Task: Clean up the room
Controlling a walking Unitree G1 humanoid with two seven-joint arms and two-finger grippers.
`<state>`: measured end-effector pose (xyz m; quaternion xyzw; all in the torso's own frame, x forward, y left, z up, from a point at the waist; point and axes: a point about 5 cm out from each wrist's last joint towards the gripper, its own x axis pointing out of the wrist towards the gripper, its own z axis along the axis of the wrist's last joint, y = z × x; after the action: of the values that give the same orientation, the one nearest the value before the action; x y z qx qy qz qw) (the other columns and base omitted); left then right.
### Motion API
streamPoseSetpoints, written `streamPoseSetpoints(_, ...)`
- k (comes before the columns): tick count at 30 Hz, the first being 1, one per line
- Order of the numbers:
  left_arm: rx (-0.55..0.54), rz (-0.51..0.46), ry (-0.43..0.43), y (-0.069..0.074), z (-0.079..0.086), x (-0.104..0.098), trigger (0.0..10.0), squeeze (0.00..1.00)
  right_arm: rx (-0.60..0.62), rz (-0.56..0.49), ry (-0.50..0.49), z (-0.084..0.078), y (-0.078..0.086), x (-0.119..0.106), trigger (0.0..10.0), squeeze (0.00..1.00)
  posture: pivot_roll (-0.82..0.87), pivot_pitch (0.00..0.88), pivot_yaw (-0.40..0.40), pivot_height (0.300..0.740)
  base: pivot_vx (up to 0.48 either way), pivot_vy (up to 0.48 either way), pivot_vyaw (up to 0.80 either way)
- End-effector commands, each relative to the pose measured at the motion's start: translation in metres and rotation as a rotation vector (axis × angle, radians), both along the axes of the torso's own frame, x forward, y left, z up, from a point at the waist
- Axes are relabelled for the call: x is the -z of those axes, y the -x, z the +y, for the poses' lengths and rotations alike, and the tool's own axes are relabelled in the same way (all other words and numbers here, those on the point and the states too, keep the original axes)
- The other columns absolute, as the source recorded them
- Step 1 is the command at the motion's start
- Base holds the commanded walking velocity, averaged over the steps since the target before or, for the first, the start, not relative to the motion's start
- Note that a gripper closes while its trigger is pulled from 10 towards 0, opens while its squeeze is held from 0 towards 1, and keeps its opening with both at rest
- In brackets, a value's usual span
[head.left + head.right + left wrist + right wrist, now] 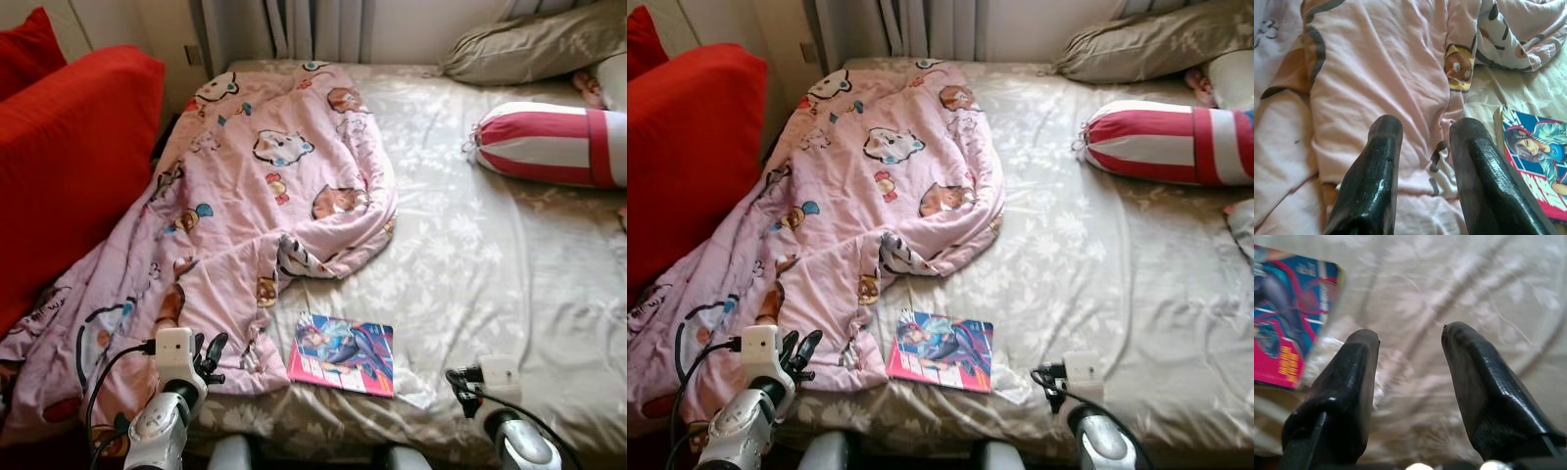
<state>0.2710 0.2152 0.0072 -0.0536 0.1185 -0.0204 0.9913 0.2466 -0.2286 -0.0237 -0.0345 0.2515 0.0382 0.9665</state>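
The thin, stiff comic book (342, 354) lies flat near the bed's foot, at two o'clock from the parted, empty left gripper (1422, 147); pinch its near edge.

A pink blanket (245, 206) printed with cartoon animals covers the left of the frame, on a beige bed sheet (470, 255) with a pale floral pattern. A blue and magenta comic book (343, 354) lies at lower centre. The bolster (549, 144) at upper right is red-and-white striped; the cushion (69, 157) at upper left is plain red.
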Motion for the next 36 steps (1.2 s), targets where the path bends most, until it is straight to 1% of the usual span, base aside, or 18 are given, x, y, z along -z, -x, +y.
streamPoseSetpoints(1, 0.002, -0.015, -0.01, 0.002, 0.006, -0.002, 10.0, 0.0, -0.065, 0.046, 0.065, -0.007, -0.005, -0.003, 10.0, 1.0, 0.04, 0.197, -0.017, 0.641, 0.0, 0.0, 0.0)
streamPoseSetpoints(3, 0.004, -0.024, -0.011, 0.001, 0.006, -0.004, 10.0, 0.0, -0.079, 0.049, 0.083, -0.008, -0.008, -0.005, 10.0, 1.0, 0.05, 0.206, -0.015, 0.641, 0.0, 0.0, 0.0)
streamPoseSetpoints(5, -0.005, -0.048, -0.009, 0.0, 0.009, -0.009, 10.0, 0.0, -0.164, 0.082, 0.187, -0.008, -0.014, -0.009, 10.0, 1.0, 0.06, 0.216, -0.007, 0.641, 0.0, 0.0, 0.0)
streamPoseSetpoints(8, -0.002, -0.071, -0.012, -0.001, 0.012, -0.015, 10.0, 0.0, -0.273, 0.115, 0.297, -0.007, -0.018, -0.011, 10.0, 1.0, 0.08, 0.247, 0.001, 0.641, 0.0, 0.0, 0.0)
streamPoseSetpoints(13, 0.01, -0.099, -0.029, -0.001, 0.017, -0.023, 10.0, 0.0, -0.287, 0.132, 0.347, -0.011, -0.025, -0.016, 10.0, 1.0, 0.12, 0.282, 0.02, 0.641, 0.0, 0.0, 0.0)
streamPoseSetpoints(15, 0.004, -0.116, -0.03, 0.0, 0.022, -0.028, 10.0, 0.0, -0.311, 0.14, 0.387, -0.01, -0.027, -0.016, 10.0, 1.0, 0.13, 0.312, 0.03, 0.641, 0.0, 0.0, 0.0)
streamPoseSetpoints(16, -0.002, -0.125, -0.032, 0.004, 0.025, -0.031, 10.0, 0.0, -0.339, 0.153, 0.416, -0.009, -0.026, -0.015, 10.0, 1.0, 0.14, 0.32, 0.039, 0.641, 0.0, 0.0, 0.0)
streamPoseSetpoints(17, -0.002, -0.125, -0.032, 0.004, 0.025, -0.031, 10.0, 0.0, -0.339, 0.153, 0.416, -0.009, -0.026, -0.015, 10.0, 1.0, 0.14, 0.32, 0.039, 0.641, 0.0, 0.0, 0.0)
streamPoseSetpoints(18, -0.016, -0.141, -0.031, 0.005, 0.028, -0.036, 10.0, 0.0, -0.381, 0.165, 0.446, -0.007, -0.026, -0.015, 10.0, 0.98, 0.14, 0.342, 0.051, 0.641, 0.0, 0.0, 0.0)
streamPoseSetpoints(19, -0.017, -0.149, -0.031, 0.004, 0.028, -0.039, 10.0, 0.0, -0.404, 0.168, 0.462, -0.005, -0.027, -0.015, 10.0, 0.65, 0.15, 0.354, 0.055, 0.641, 0.0, 0.0, 0.0)
streamPoseSetpoints(20, -0.012, -0.156, -0.034, 0.004, 0.028, -0.042, 10.0, 0.0, -0.42, 0.174, 0.469, -0.005, -0.028, -0.015, 10.0, 0.0, 0.15, 0.359, 0.059, 0.641, 0.0, 0.0, 0.0)
streamPoseSetpoints(22, -0.003, -0.159, -0.038, 0.004, 0.028, -0.044, 10.0, 0.0, -0.44, 0.18, 0.475, -0.003, -0.029, -0.016, 10.0, 0.0, 0.16, 0.367, 0.065, 0.641, 0.0, 0.0, 0.0)
streamPoseSetpoints(24, 0.02, -0.151, -0.046, 0.004, 0.026, -0.045, 10.0, 0.0, -0.49, 0.179, 0.51, -0.001, -0.031, -0.017, 10.0, 0.0, 0.16, 0.377, 0.072, 0.641, 0.0, 0.0, 0.0)
streamPoseSetpoints(26, 0.031, -0.147, -0.045, 0.007, 0.027, -0.048, 10.0, 0.0, -0.543, 0.177, 0.548, 0.0, -0.033, -0.02, 10.0, 0.0, 0.17, 0.403, 0.083, 0.641, 0.0, 0.0, 0.0)
streamPoseSetpoints(28, 0.023, -0.137, -0.057, 0.012, 0.032, -0.052, 10.0, 0.0, -0.564, 0.174, 0.602, -0.003, -0.037, -0.024, 10.0, 0.0, 0.18, 0.412, 0.087, 0.641, 0.0, 0.0, 0.0)
streamPoseSetpoints(30, 0.011, -0.128, -0.065, 0.017, 0.037, -0.053, 10.0, 0.0, -0.537, 0.162, 0.616, -0.007, -0.042, -0.03, 10.0, 0.0, 0.19, 0.414, 0.087, 0.641, 0.0, 0.0, 0.0)
streamPoseSetpoints(34, 0.005, -0.118, -0.07, 0.021, 0.04, -0.053, 10.0, 0.0, -0.523, 0.155, 0.637, -0.01, -0.045, -0.033, 10.0, 0.0, 0.19, 0.417, 0.088, 0.641, 0.0, 0.0, 0.0)
streamPoseSetpoints(36, -0.006, -0.093, -0.077, 0.028, 0.044, -0.049, 10.0, 0.0, -0.481, 0.124, 0.635, -0.015, -0.051, -0.041, 10.0, 0.0, 0.19, 0.417, 0.089, 0.641, 0.0, 0.0, 0.0)
